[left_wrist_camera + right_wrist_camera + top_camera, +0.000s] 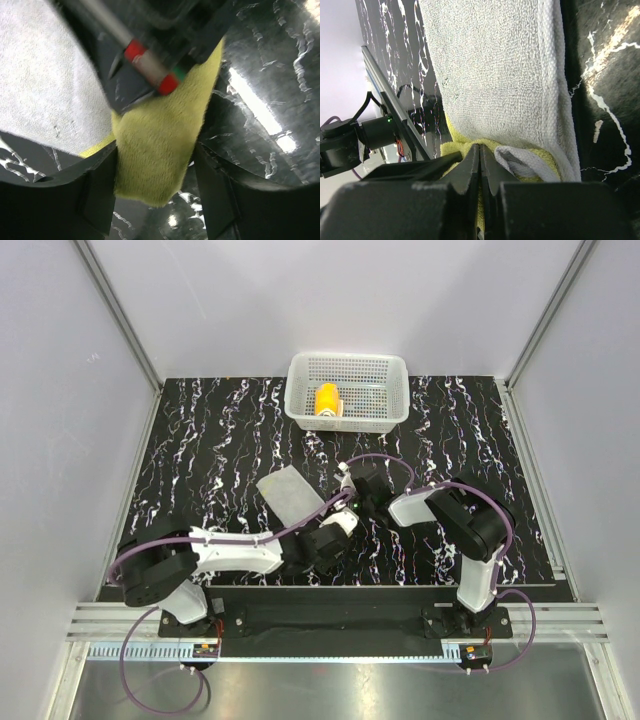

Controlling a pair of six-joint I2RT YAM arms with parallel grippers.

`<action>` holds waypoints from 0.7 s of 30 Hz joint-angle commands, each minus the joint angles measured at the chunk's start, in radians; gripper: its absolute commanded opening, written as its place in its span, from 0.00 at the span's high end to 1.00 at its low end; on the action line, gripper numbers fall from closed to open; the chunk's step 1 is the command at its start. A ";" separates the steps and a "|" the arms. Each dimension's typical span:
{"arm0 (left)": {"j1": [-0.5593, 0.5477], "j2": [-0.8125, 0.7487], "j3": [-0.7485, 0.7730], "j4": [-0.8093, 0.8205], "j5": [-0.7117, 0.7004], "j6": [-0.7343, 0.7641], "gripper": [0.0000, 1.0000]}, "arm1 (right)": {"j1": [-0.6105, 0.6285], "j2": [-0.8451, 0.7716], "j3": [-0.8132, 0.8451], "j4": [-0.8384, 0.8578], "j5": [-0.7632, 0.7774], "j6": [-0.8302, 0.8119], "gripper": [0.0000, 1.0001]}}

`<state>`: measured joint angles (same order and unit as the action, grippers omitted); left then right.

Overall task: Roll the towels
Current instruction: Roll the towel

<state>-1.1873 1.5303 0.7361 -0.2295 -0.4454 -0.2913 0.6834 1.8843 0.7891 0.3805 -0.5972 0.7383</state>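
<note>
The light grey towel lies flat on the black marbled table, left of centre. Its yellow-green end is lifted and fills the space between my left gripper's two fingers, which are closing around it. My right gripper is shut on the same end, with yellow-green pile pinched between its jaws and a grey fold bunched beside them. From above, the left gripper and right gripper meet at the towel's right end. The orange towel sits rolled in the white basket.
The basket stands at the table's back edge, at the middle. The right arm's wrist, with a red and green marked rod, hangs close above the left fingers. The table's front rail runs near the right gripper.
</note>
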 commanded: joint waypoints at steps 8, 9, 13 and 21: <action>0.021 0.068 0.065 -0.021 0.086 -0.002 0.75 | -0.010 0.032 -0.007 -0.045 0.008 -0.019 0.95; 0.023 0.067 0.063 -0.021 0.099 -0.002 0.81 | -0.013 0.027 -0.008 -0.043 0.007 -0.017 0.95; 0.031 0.054 0.057 -0.016 0.183 -0.016 1.00 | -0.019 0.013 -0.010 -0.049 0.005 -0.010 0.95; 0.077 0.085 0.052 0.028 0.439 -0.085 1.00 | -0.041 -0.126 0.039 -0.242 0.091 -0.040 0.81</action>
<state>-1.1114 1.5726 0.7971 -0.2287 -0.2573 -0.3088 0.6598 1.8427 0.7918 0.2928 -0.5888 0.7368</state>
